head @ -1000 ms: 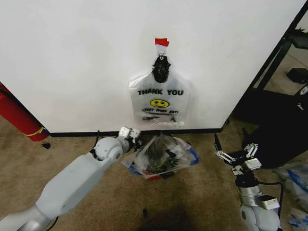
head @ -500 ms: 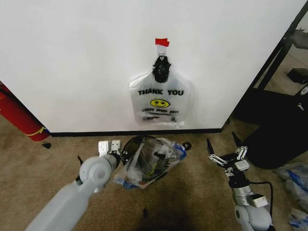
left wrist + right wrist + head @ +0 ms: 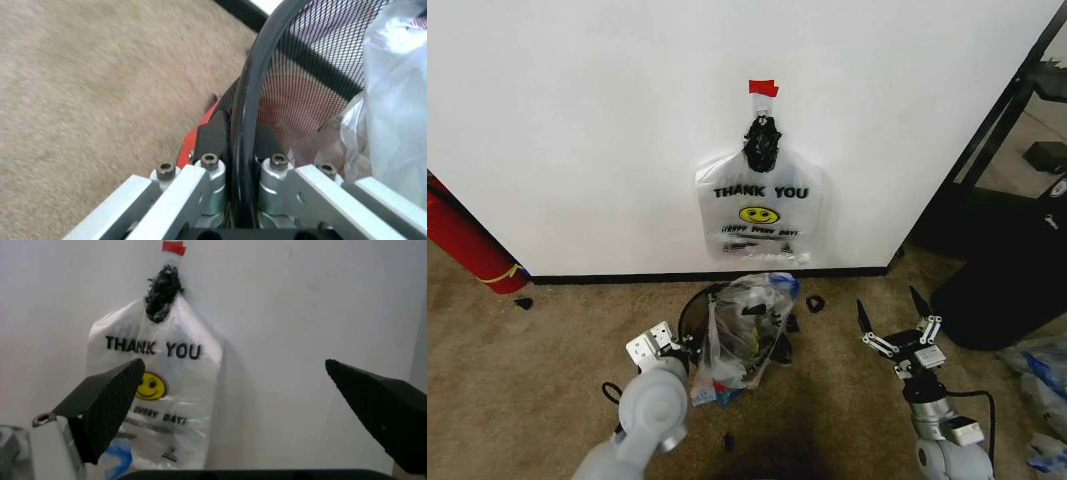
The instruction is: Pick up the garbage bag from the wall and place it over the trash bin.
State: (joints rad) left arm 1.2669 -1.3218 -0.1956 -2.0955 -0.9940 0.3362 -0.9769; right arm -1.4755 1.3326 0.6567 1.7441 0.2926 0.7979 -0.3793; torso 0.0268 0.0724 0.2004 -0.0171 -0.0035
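Lower centre of the head view: the left gripper (image 3: 663, 348) was clamped on the rim of the trash bin (image 3: 691, 312), which had been dragged leftward and tipped since a second ago. The garbage bag (image 3: 745, 318) lay draped in the bin mouth, below the wall (image 3: 577, 130). The right gripper (image 3: 897, 335), lower right, stood spread wide and empty. The bag seemed only partly seated.

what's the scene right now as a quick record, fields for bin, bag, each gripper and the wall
trash bin: black mesh bin on the carpet near the wall
garbage bag: wrinkly clear bag bunched over the bin's right side
left gripper: shut on the bin's rim
right gripper: open, off to the bin's right, holding nothing
wall: white, THANK YOU bag hanging on it
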